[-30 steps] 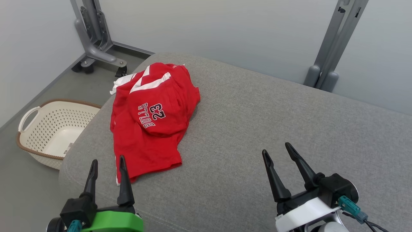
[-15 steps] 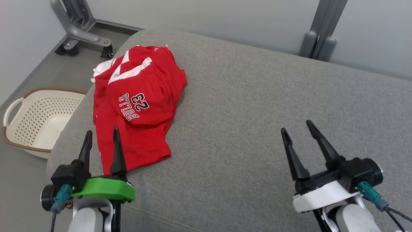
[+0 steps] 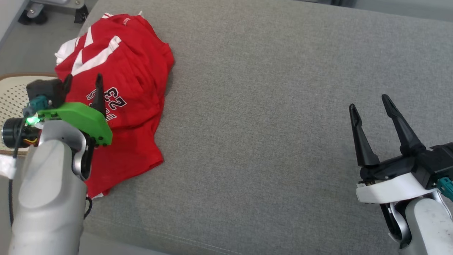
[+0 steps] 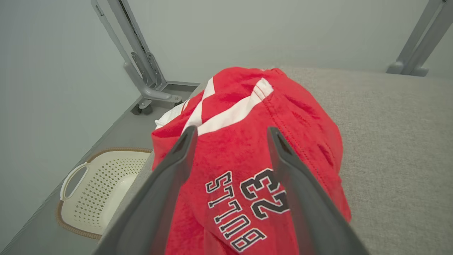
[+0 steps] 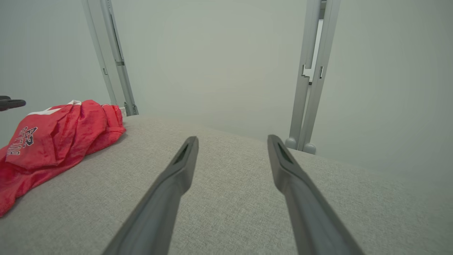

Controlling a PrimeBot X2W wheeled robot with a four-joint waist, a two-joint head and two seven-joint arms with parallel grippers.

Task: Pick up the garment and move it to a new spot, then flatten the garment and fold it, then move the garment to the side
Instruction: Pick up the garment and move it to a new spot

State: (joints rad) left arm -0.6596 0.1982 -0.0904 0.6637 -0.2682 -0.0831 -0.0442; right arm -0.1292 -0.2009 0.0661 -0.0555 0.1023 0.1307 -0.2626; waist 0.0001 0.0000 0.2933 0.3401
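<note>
Both are hanging wide open, empty: left gripper (image 3: 83, 77) over the red garment (image 3: 134, 71), right gripper (image 3: 368, 102) over the grey cushion (image 3: 265, 124), pale wall (image 5: 219, 53) facing them.

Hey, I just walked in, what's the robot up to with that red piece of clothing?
The robot is about to pick up a crumpled red garment lying at the left end of a grey cushion. Its left claw hangs open over the garment's printed lettering and has not gripped it yet. The right claw is open too, above bare cushion far to the right. A pale basket sits on the floor beside the cushion.
</note>
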